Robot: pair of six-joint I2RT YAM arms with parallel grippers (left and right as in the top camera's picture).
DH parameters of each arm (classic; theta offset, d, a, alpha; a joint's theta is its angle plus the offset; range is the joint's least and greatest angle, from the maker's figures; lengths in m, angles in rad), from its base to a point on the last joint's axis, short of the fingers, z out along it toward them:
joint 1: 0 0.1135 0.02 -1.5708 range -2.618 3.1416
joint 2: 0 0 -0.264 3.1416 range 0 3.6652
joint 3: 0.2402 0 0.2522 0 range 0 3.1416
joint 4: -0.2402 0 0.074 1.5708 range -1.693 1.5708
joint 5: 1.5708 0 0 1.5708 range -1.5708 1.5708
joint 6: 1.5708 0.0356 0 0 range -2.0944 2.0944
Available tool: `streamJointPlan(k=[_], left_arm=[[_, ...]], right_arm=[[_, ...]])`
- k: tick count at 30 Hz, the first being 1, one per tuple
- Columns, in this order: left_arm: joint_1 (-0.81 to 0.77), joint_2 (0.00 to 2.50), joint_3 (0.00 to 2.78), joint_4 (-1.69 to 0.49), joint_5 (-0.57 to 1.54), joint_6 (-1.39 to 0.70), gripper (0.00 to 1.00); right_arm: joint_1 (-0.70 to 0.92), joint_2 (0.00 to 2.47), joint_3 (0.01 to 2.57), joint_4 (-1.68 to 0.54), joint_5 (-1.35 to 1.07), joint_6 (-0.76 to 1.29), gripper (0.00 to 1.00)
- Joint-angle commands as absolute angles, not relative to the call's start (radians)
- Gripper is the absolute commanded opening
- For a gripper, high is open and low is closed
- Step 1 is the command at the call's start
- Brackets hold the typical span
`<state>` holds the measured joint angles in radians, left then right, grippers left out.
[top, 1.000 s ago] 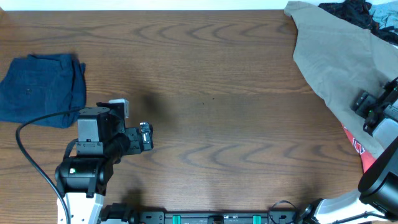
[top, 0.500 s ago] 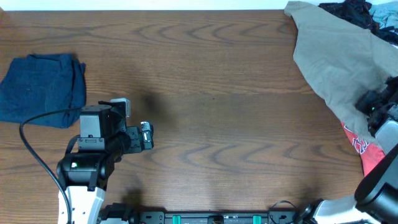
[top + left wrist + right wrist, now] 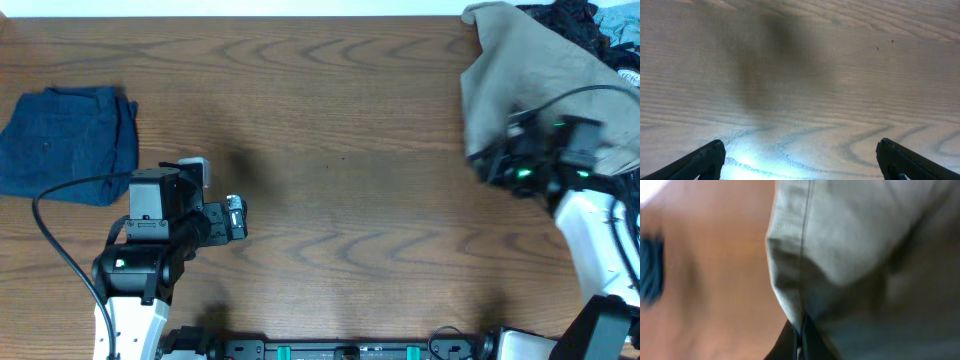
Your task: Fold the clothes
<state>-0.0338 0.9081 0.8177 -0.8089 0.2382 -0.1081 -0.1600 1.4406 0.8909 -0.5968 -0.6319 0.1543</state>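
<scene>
The clothes, khaki trousers (image 3: 520, 70), lie bunched at the table's far right, one edge lifted and drawn leftward. My right gripper (image 3: 487, 165) is shut on that edge. In the right wrist view, a seamed fold of the trousers (image 3: 855, 245) hangs from the closed right gripper (image 3: 801, 341) above the wood. My left gripper (image 3: 236, 218) rests over bare table at the left. In the left wrist view it (image 3: 800, 152) stands open, with only wood grain between its dark fingertips (image 3: 710, 156).
A folded dark blue denim garment (image 3: 70, 140) lies at the far left edge. Dark garments (image 3: 570, 15) are piled at the back right corner behind the trousers. The left arm's black cable (image 3: 50, 215) loops over the table's front left.
My right gripper has shut on the trousers' edge and swung left toward the table's middle, dragging the cloth with it. The left arm has stayed put.
</scene>
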Motion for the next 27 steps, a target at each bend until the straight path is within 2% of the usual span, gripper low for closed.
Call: streamJointPlan(k=[1,6,9,11,14,17,21,22,24,27], left_arm=[[-0.03,0.908,0.826,-0.81,0.25,-0.11,0.98],[-0.03,0.908,0.826,-0.81,0.251,-0.11,0.98],[-0.03,0.908,0.826,-0.811,0.251,-0.11,0.98],[-0.03,0.908,0.826,-0.813,0.251,-0.111,0.98],[-0.03,0.908,0.826,-0.828,0.251,-0.111,0.98],[-0.03,0.908,0.826,-0.841,0.255,-0.12,0.98],[-0.03,0.909,0.823,-0.86,0.255,-0.273,0.98],[-0.03,0.911,0.822,-0.866,0.256,-0.324,0.98],[-0.03,0.921,0.82,-0.878,0.28,-0.393,0.97],[-0.037,0.95,0.814,-0.878,0.381,-0.402,0.98]], right_arm=[[-0.008,1.426,0.89,-0.7,-0.688,0.16,0.01],[0.198,1.426,0.888,-0.763,-0.685,0.16,0.01],[0.292,1.426,0.888,-0.711,-0.646,0.16,0.11],[0.315,1.426,0.889,-0.675,-0.573,0.161,0.24],[0.308,1.426,0.889,-0.646,-0.441,0.18,0.35],[0.28,1.425,0.889,-0.646,-0.341,0.187,0.4],[0.214,1.425,0.889,-0.648,-0.313,0.187,0.43],[0.19,1.425,0.889,-0.651,-0.311,0.187,0.46],[0.146,1.425,0.889,-0.659,-0.29,0.187,0.63],[0.057,1.423,0.894,-0.694,-0.236,0.186,0.68]])
